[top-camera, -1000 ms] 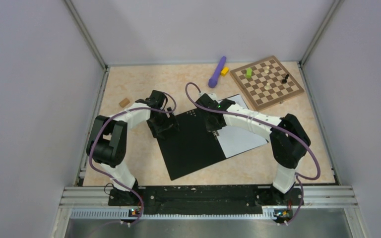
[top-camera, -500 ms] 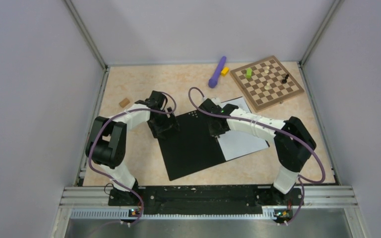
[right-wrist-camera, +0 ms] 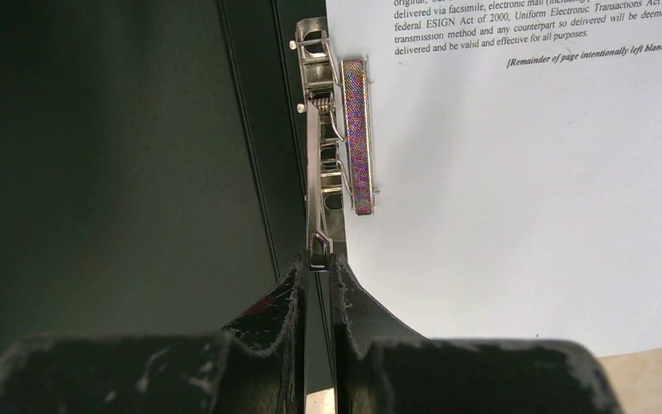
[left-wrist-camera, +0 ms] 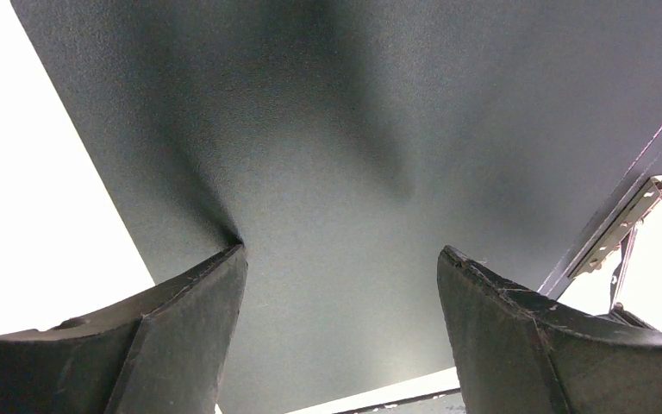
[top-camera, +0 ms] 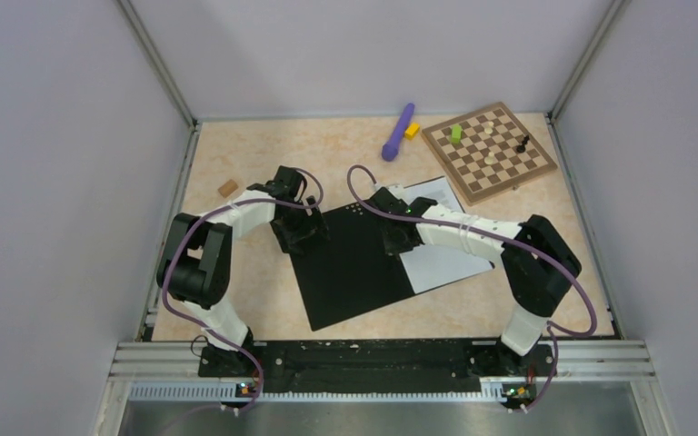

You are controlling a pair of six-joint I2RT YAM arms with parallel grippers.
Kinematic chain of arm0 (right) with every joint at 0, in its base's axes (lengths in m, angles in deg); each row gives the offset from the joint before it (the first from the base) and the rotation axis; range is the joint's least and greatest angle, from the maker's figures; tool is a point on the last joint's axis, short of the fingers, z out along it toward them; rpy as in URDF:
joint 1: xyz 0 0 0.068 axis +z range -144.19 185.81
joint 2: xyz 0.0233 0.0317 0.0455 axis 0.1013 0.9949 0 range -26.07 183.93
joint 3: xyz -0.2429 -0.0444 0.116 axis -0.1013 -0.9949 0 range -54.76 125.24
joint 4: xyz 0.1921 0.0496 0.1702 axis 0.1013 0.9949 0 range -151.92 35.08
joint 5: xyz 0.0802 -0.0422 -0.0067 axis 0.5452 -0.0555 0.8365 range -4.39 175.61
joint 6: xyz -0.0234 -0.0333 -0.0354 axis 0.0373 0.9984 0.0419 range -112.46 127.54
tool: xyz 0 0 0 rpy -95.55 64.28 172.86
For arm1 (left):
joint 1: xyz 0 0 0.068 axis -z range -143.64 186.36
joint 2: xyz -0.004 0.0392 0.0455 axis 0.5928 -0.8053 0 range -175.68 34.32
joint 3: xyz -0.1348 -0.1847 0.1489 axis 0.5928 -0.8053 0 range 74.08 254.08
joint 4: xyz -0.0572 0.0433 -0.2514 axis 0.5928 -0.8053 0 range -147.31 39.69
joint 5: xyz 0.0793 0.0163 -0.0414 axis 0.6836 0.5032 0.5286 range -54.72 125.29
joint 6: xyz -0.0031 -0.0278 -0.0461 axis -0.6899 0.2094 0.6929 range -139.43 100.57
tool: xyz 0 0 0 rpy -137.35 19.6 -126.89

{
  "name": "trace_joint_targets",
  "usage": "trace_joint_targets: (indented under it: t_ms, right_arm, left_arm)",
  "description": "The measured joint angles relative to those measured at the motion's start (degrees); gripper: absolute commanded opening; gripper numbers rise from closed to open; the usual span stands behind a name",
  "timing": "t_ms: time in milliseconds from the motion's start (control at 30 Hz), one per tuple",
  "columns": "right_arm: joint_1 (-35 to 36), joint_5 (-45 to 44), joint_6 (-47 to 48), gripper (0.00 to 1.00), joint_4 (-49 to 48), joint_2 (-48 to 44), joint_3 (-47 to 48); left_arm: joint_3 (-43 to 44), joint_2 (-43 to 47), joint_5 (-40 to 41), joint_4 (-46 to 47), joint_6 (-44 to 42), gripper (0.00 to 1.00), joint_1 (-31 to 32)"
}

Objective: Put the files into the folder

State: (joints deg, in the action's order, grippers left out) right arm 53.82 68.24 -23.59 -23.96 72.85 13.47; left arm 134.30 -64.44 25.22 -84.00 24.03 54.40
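Surface: beige marbled table (top-camera: 236, 154), grey walls (top-camera: 54, 182) around.
Folder (top-camera: 350, 263): open at frame centre, black inner faces up.
Files (right-wrist-camera: 517, 216): white printed sheet on the right half of it.
Right gripper (right-wrist-camera: 317, 297): pinched together on clamp lever (right-wrist-camera: 315, 172).
Left gripper (left-wrist-camera: 340, 285): fingers apart over left black face, perhaps touching.

Left hand (left-wrist-camera: 340, 259) fingers spread wide, close over the folder's (left-wrist-camera: 353, 129) black inner face, metal clip (left-wrist-camera: 618, 231) at its right edge.

Arms (top-camera: 236, 211) white w/ blk joints (top-camera: 536, 265), purple cables (top-camera: 349, 182); right gripper (right-wrist-camera: 317, 269) scuffed blk.
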Motion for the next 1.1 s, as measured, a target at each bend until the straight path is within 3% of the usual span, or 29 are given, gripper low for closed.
trace_joint_targets:
  t_ms: [1100]
  right_arm:
    - [0.22, -2.08, 2.19, 0.0, -8.46, 1.79, -7.08]
  left_arm:
    - [1.07, -0.9, -0.42, -0.92, -0.09, 0.86, 0.0]
